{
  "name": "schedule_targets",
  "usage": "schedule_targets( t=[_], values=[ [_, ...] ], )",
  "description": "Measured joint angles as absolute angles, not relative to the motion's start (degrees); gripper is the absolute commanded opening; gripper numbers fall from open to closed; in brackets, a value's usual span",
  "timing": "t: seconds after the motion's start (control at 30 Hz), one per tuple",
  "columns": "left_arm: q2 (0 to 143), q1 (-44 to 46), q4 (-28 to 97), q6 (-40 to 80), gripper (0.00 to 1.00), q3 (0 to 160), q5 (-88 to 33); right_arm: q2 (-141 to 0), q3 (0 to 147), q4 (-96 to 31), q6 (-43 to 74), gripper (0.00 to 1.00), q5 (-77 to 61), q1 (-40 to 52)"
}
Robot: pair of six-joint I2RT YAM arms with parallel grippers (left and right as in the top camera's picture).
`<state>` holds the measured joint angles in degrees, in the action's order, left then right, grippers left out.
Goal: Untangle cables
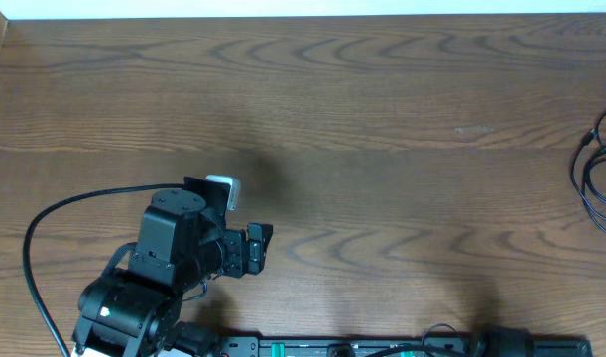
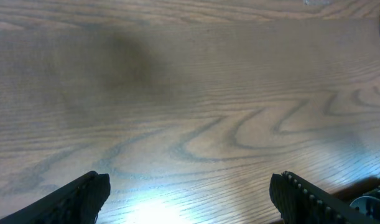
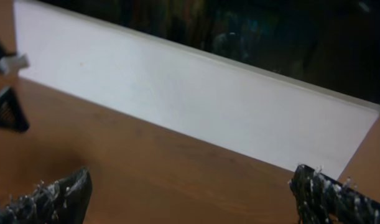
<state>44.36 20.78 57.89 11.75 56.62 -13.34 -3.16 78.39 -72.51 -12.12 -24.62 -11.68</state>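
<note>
While the cables (image 1: 580,178) are lying looped far to the right of the left gripper (image 1: 255,246), its fingers (image 2: 84,194) are standing wide open and pointing that way. The right gripper (image 3: 190,190), also gaping empty, is probably sitting nearer them.

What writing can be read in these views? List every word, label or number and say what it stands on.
No text can be read in any view.
White patch on the left arm: too small to tell whether it is printed.
Green marks on the rail at the table's near edge: too small to read.
Table, cables, white board: no markings show.
</note>
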Motion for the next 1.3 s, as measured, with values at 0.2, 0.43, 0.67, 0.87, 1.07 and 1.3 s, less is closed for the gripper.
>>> schedule_targets(
  t=[0.2, 0.43, 0.67, 0.87, 1.07, 1.3],
  values=[
    [44.34, 20.78, 58.04, 11.53, 0.88, 56.62, -13.34, -0.4, 79.92, -78.81, -17.74, 0.99, -24.64, -10.13],
    [44.36, 20.78, 58.06, 11.53, 0.88, 56.62, -13.34, -0.38, 74.48, -65.49, -21.19, 0.99, -24.8, -9.93],
    [44.34, 20.78, 58.76, 11.49, 0.88, 56.64, -13.34, -0.45, 57.67, -42.17, -18.39, 0.99, -24.64, -9.93],
    [44.36, 20.78, 58.76, 11.29, 0.88, 56.62, -13.34, -0.56, 43.55, -21.85, -12.51, 0.99, -23.66, -9.93],
    [44.34, 20.78, 58.78, 10.87, 0.89, 56.64, -13.34, -0.64, 28.12, -1.58, -4.01, 0.99, -19.25, -9.93],
    [44.34, 20.78, 58.74, 10.61, 0.89, 56.64, -13.3, -0.64, 12.4, 16.45, 4.58, 0.99, -16.49, -9.93]
  ],
)
